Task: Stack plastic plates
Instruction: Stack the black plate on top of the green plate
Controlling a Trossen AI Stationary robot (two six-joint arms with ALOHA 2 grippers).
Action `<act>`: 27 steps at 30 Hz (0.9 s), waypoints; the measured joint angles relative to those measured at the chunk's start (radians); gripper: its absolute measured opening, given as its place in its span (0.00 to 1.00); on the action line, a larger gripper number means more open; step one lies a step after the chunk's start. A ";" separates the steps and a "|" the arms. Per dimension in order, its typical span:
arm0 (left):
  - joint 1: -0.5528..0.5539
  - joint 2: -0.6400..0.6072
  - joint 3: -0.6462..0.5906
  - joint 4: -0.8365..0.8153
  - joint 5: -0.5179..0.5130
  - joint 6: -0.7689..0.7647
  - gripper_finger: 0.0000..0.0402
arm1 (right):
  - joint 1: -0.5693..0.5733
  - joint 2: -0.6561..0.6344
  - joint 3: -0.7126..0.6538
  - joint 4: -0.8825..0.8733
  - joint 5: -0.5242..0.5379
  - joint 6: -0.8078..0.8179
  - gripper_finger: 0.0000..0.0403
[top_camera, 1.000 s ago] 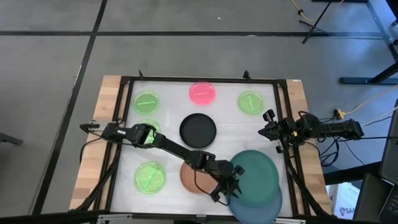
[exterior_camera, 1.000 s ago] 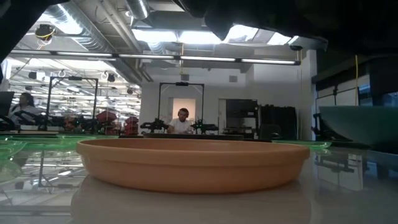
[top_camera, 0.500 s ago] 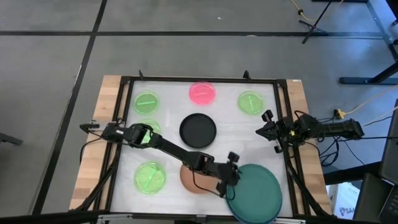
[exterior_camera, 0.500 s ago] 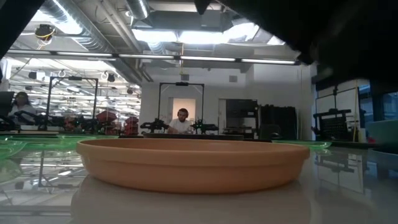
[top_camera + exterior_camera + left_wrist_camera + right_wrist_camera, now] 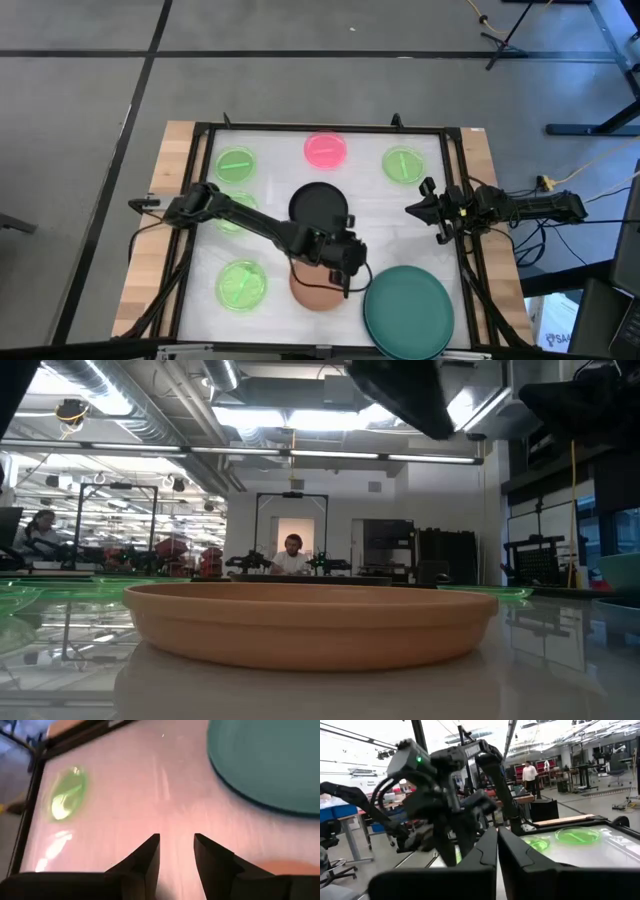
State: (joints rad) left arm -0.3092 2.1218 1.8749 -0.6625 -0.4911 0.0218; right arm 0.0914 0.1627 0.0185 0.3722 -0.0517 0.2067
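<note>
The dark teal plate (image 5: 408, 318) lies flat at the near right of the table and covers the grey-blue plate; it also shows in the left wrist view (image 5: 265, 760). The brown-orange plate (image 5: 315, 292) rests on its base left of it and fills the low view (image 5: 310, 622). My left gripper (image 5: 347, 258) hovers open and empty over the brown-orange plate's far right edge; its fingers show apart in the left wrist view (image 5: 176, 845). My right gripper (image 5: 412, 208) waits shut and empty at the table's right side.
The black plate (image 5: 318, 207) lies mid-table and the pink plate (image 5: 326, 150) at the far edge. Green plates lie at far left (image 5: 235, 163), far right (image 5: 402, 164), near left (image 5: 241, 285), and one under my left arm (image 5: 232, 215). A black frame (image 5: 320, 128) rims the table.
My left gripper has lowered the tilted dark teal plate flat onto the grey-blue plate and let go. It has then drawn back toward the table's left and far side, to above the brown-orange plate. The teal plate stays lying flat.
</note>
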 joint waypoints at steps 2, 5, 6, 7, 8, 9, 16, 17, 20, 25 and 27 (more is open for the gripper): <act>0.005 -0.019 -0.031 -0.021 0.001 -0.037 0.28 | 0.000 0.000 0.000 -0.001 0.000 -0.001 0.02; 0.020 -0.058 -0.128 -0.007 0.001 -0.068 0.28 | 0.000 0.000 0.000 -0.007 0.010 -0.001 0.02; 0.024 -0.079 -0.172 0.019 -0.005 -0.075 0.28 | 0.000 0.000 0.000 -0.012 0.017 -0.001 0.02; 0.027 -0.105 -0.214 0.052 -0.011 -0.089 0.28 | 0.000 0.000 0.000 -0.015 0.022 -0.001 0.02; 0.027 -0.132 -0.253 0.082 -0.013 -0.102 0.28 | 0.000 0.000 0.000 -0.020 0.032 -0.001 0.02; 0.028 -0.161 -0.299 0.122 -0.014 -0.124 0.28 | 0.000 0.000 0.000 -0.027 0.043 -0.001 0.02; 0.033 -0.300 -0.537 0.348 -0.022 -0.174 0.28 | 0.000 0.000 0.000 -0.024 0.067 -0.002 0.02; 0.035 -0.302 -0.548 0.372 -0.018 -0.174 0.28 | 0.000 -0.001 0.000 -0.026 0.062 -0.002 0.02; 0.038 -0.286 -0.564 0.384 0.021 -0.178 0.28 | 0.000 -0.001 0.000 -0.070 0.063 -0.002 0.02; 0.058 -0.235 -0.566 0.404 0.065 -0.232 0.28 | 0.000 0.000 0.000 -0.118 0.110 0.021 0.08; 0.069 -0.208 -0.566 0.402 0.066 -0.250 0.28 | 0.000 0.000 0.000 -0.128 0.122 0.025 0.14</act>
State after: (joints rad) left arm -0.2399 1.9135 1.3094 -0.2607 -0.4249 -0.2285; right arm 0.0914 0.1631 0.0185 0.2438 0.0702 0.2316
